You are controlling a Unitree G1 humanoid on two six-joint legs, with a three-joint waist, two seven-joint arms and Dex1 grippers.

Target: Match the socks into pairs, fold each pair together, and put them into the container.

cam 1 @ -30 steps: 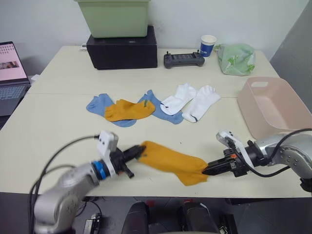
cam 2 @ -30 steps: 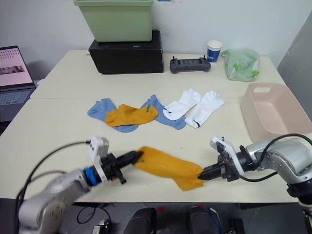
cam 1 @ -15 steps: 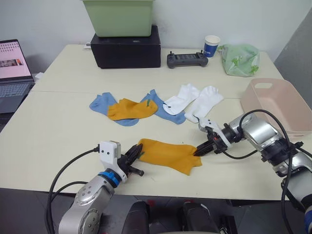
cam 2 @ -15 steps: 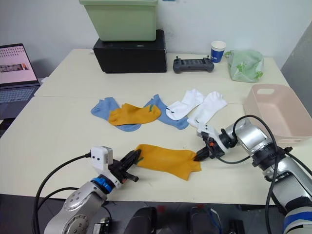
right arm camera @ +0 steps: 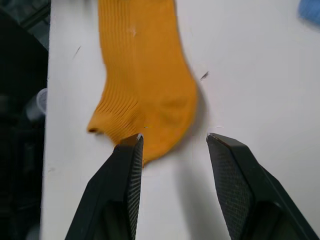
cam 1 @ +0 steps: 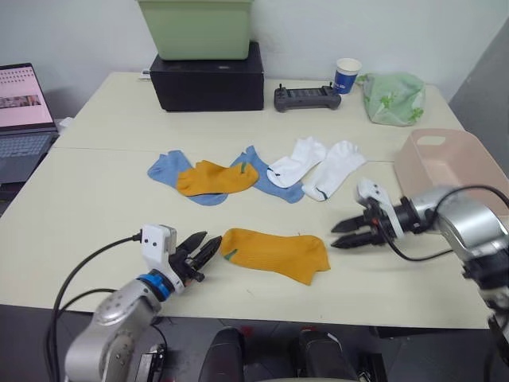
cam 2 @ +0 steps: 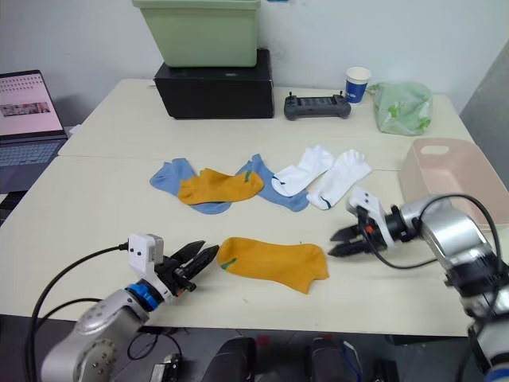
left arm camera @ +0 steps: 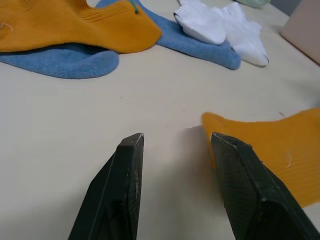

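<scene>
Left gripper [cam 1: 200,248]: its fingers now stand wide and hold nothing, just clear of the toe end of the near mustard sock; half a second ago they were closed on that toe, so this end has been let go.
Near mustard sock [cam 1: 274,253]: it lies flat and stretched out near the front edge of the table [cam 1: 95,191], green tab toward the left gripper, heel and cuff toward the right. Both ends are free where both were gripped a moment earlier. I judge this as the sock laid out ready to take its partner.
Second mustard sock [cam 1: 216,177]: unmoved in the row farther back, lying partly over the left light blue sock [cam 1: 171,171] and touching the other light blue sock [cam 1: 258,173]. It is probably the next thing to fetch, since the pair has to be stacked before folding.
White socks [cam 1: 318,165]: both lie side by side to the right of the blue ones, one overlapping the blue sock's edge; no change.
Right gripper [cam 1: 347,233]: fingers spread and empty, pulled back from the heel end it was pinching before, now just to the right of the sock with bare table between.
Container [cam 1: 445,171]: the pale pink basin sits at the right edge of the table with no socks seen in it.
Task standing: no pair is matched or folded yet; all six socks are on the table.
</scene>
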